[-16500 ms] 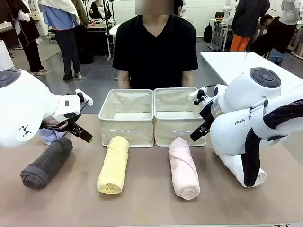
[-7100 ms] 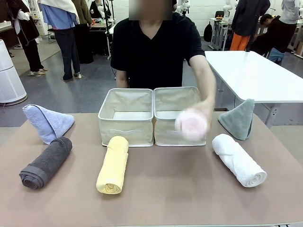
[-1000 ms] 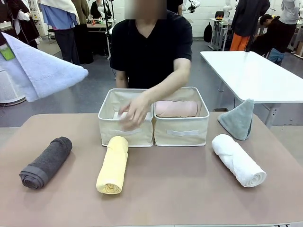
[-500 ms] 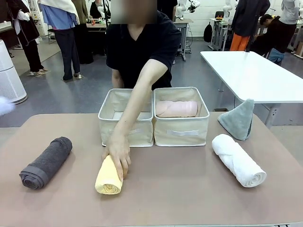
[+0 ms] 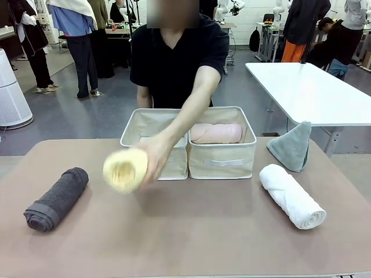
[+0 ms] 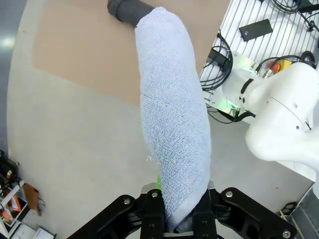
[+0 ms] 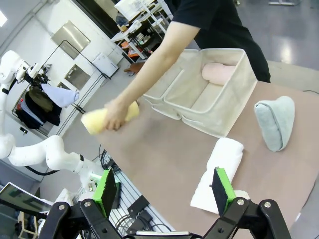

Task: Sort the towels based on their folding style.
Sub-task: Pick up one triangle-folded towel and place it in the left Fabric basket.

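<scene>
Bins as the landmark: left bin (image 5: 152, 139) and right bin (image 5: 223, 163), beige fabric, touching side by side on the table (image 5: 197, 237).

Yellow roll (image 5: 125, 169) gripped in the person's hand (image 5: 155, 162), lifted clear of the table just in front of the left bin, one spiral end turned toward the front camera. Blurred, so no finer detail to tell.

Pink roll (image 5: 215, 133) lying crosswise inside the right bin. Nothing to be made out inside the left bin behind the person's arm.

Dark grey roll (image 5: 57, 198) flat on the table, well to the left of the bins and nearer the robot's side. White roll (image 5: 292, 196) flat on the table to the right of the bins, also nearer the robot. Grey-green cone (image 5: 291, 146) upright just to the right of the right bin, apart from it, behind the white roll.

Light blue towel (image 6: 174, 114) pinched at one end in the left gripper (image 6: 177, 219), jaws clamped tight on the cloth, the rest stretching out along the fingers. Held off the table's edge, well to the left of the bins, above the floor, with the end of the dark grey roll showing beyond its tip.

Right gripper (image 7: 164, 191) spread wide with nothing between the green pads, high above the table to the right of the bins, near the white roll.
</scene>
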`<state>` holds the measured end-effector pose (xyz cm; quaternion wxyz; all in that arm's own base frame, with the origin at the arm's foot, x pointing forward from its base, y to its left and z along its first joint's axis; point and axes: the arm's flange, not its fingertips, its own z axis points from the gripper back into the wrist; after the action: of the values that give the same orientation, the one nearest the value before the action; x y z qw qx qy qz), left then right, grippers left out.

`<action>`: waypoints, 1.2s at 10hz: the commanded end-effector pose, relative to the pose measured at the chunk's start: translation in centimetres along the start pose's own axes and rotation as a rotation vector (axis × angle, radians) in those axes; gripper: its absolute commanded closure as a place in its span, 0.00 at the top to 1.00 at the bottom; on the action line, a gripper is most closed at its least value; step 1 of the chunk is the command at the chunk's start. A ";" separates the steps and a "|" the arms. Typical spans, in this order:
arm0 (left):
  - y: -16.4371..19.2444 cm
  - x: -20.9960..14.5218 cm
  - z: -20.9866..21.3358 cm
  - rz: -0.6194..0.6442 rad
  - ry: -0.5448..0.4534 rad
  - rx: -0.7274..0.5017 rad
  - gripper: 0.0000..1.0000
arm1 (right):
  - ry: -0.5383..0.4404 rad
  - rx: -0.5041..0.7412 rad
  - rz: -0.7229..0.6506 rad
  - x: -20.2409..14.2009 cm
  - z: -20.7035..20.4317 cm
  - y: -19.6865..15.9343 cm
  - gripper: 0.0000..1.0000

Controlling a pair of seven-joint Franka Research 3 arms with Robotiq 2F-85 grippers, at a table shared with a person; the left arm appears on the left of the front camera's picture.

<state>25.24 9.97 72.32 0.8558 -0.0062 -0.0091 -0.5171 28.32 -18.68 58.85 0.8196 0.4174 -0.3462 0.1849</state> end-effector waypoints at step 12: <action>3.9 18.5 -1.6 -0.143 -0.095 0.114 0.18 | 0.002 0.007 -0.001 -0.1 0.0 0.1 1.00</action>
<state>35.77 -3.86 70.47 0.8149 0.0242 -0.0858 -0.5727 28.31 -18.66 58.89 0.8195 0.4172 -0.3463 0.1854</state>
